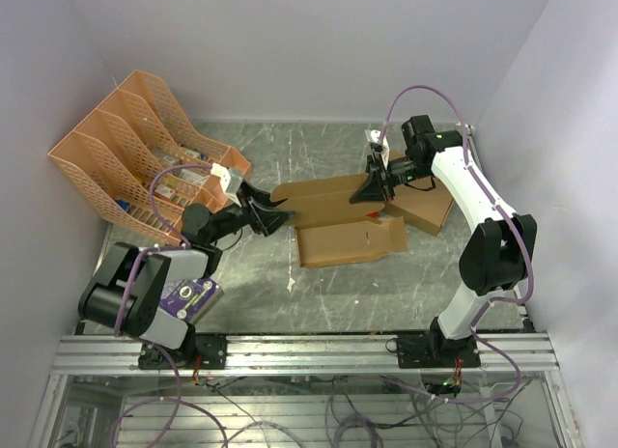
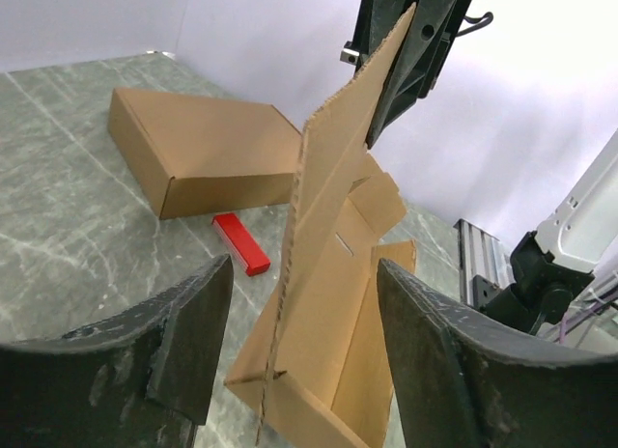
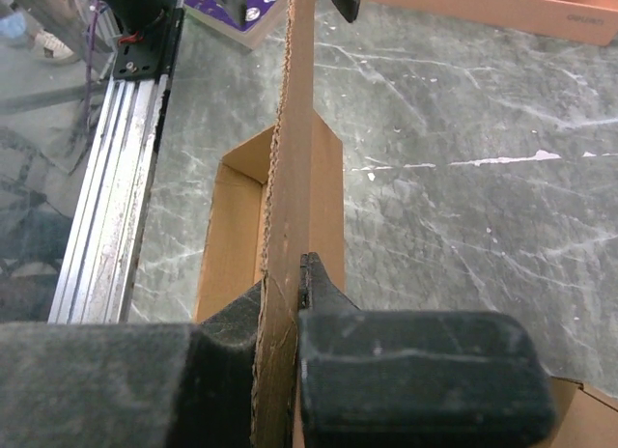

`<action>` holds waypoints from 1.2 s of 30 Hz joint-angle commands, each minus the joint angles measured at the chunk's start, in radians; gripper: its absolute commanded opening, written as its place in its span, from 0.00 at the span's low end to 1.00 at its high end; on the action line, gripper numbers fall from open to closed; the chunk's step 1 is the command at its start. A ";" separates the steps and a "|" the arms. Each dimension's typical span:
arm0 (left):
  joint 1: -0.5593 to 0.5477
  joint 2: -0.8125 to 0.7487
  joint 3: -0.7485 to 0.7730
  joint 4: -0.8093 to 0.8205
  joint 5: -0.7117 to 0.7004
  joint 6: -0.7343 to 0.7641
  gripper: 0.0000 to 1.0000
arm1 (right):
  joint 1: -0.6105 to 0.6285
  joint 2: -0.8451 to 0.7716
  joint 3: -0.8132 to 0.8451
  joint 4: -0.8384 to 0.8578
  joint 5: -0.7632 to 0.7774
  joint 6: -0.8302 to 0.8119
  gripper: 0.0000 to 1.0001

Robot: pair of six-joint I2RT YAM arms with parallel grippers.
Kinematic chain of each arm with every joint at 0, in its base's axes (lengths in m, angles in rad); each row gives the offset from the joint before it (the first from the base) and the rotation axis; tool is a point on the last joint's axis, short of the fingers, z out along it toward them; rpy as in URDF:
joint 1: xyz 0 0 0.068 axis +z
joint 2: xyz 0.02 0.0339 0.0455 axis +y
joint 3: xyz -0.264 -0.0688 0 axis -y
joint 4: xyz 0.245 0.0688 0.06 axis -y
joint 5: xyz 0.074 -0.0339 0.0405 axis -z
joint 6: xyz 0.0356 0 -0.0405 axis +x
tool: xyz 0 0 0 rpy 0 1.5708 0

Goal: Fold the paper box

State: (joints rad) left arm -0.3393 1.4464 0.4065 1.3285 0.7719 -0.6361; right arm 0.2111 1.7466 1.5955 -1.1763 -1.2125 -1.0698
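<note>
Top external view: the paper box (image 1: 352, 241) is found just beside the larger cardboard box (image 1: 425, 209), one panel stood upright, pinched by the closed right gripper (image 1: 373, 190). The left gripper (image 1: 282, 217) is held wide astride that panel's free end, nothing gripped. A close there is judged needed next, to crease the fold.

One paper box (image 1: 348, 243) and one red block (image 2: 241, 243) lie beside the one larger cardboard box (image 1: 425, 209). Near it are two grippers, left gripper (image 1: 275, 218) and right gripper (image 1: 372, 192). One orange rack (image 1: 126, 149) stands well apart.
</note>
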 commanded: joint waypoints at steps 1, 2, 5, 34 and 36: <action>-0.033 0.092 0.066 0.213 0.046 -0.058 0.67 | 0.004 -0.032 0.018 -0.024 -0.042 0.002 0.00; -0.036 0.111 0.070 0.253 0.047 -0.071 0.65 | 0.004 -0.030 0.020 -0.026 -0.042 0.001 0.00; -0.044 0.155 0.084 0.312 0.053 -0.105 0.55 | 0.005 -0.033 0.016 -0.024 -0.041 0.003 0.00; -0.148 -0.349 0.142 -0.619 -0.223 0.916 0.07 | -0.252 -0.242 -0.301 0.824 0.161 0.769 0.75; -0.164 -0.384 0.153 -0.709 -0.288 1.003 0.07 | -0.255 -0.252 -0.379 0.917 0.203 0.813 0.74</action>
State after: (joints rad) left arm -0.4694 1.1156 0.5293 0.9058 0.6525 0.0093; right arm -0.0357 1.5093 1.3422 -0.6022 -1.1076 -0.5076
